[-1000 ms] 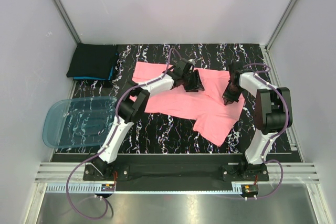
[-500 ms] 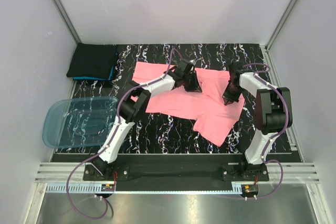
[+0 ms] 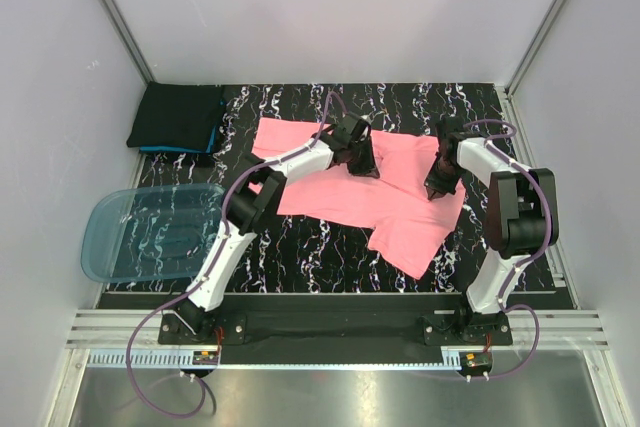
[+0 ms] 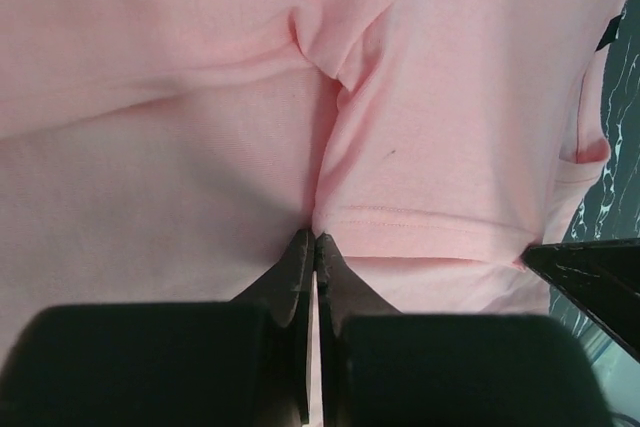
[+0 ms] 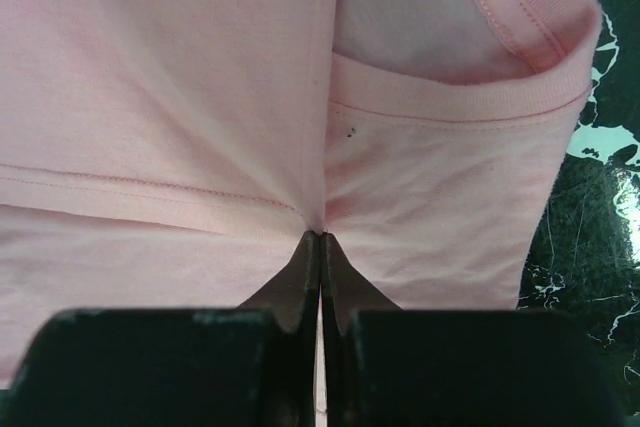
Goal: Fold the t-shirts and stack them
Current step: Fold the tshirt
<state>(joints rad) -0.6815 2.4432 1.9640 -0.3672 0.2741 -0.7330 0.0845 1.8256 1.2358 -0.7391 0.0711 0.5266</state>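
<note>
A salmon-pink t-shirt [image 3: 400, 219] lies spread and partly folded on the dark marbled table. My left gripper [image 3: 366, 159] is shut on a pinch of the pink cloth near its upper middle; in the left wrist view [image 4: 314, 239] the fingertips meet at a hem fold. My right gripper [image 3: 437, 185] is shut on the shirt's right part; in the right wrist view [image 5: 319, 237] cloth puckers at the closed tips beside a ribbed neck collar [image 5: 540, 37]. A folded black shirt [image 3: 178, 115] lies on a teal-blue one [image 3: 211, 140] at the back left.
A translucent blue plastic tub [image 3: 150, 232] stands at the left edge. Grey enclosure walls surround the table [image 3: 320, 257]. The arm bases sit on a rail at the near edge.
My left gripper has lowered slightly onto the pink shirt and drawn a bit left. The right gripper has stayed in place on the cloth.
</note>
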